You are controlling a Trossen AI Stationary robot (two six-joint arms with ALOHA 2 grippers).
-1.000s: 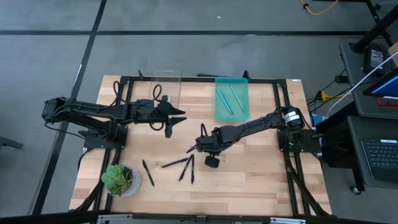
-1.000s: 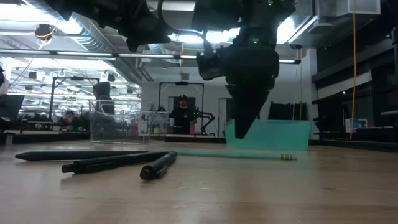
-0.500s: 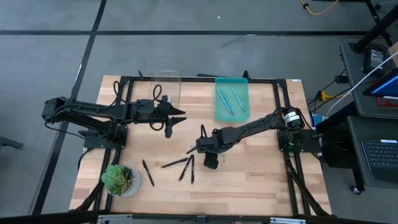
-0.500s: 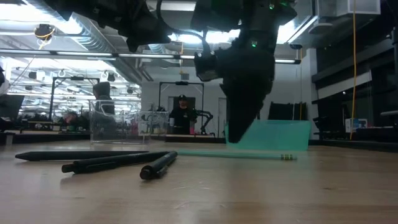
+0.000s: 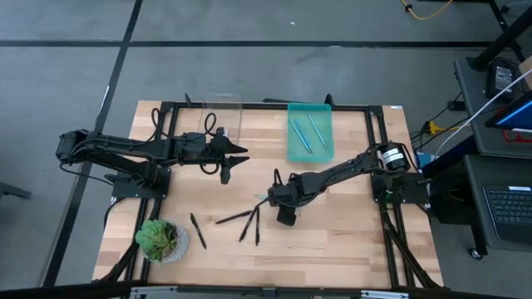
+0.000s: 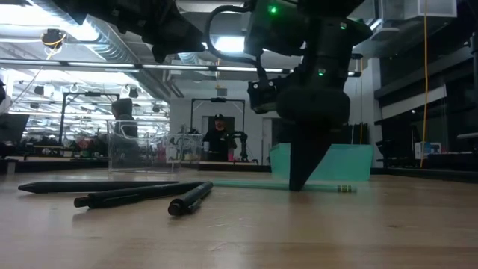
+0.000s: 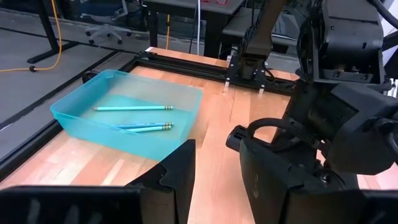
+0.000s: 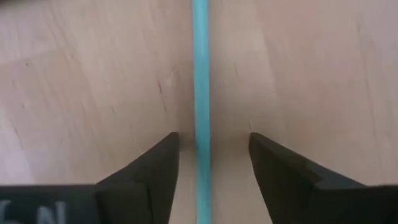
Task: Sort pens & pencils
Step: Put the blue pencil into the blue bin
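A light blue pencil [image 8: 200, 74] lies flat on the wooden table, its eraser end [image 6: 342, 188] pointing right in the low view. My right gripper [image 8: 212, 140] points down over it, open, one finger on either side of the pencil with a gap at each; its tips [image 6: 299, 183] are down near the tabletop. Several black pens [image 5: 247, 223] lie on the table toward the near edge, to the left of that gripper [image 5: 271, 198]. My left gripper [image 5: 226, 169] waits above the table's far left part, open [image 7: 216, 146] and with nothing between its fingers.
A teal tray [image 5: 324, 148] holding light blue pencils [image 5: 304, 133] stands at the far edge, with a clear box [image 5: 223, 116] to its left. A potted plant [image 5: 160, 239] sits at the near left corner. Another black pen [image 5: 198, 231] lies beside it.
My right gripper has come down from above the table until its fingertips are beside the light blue pencil, shifting slightly toward the table's right. The pencil and the black pens have stayed where they were.
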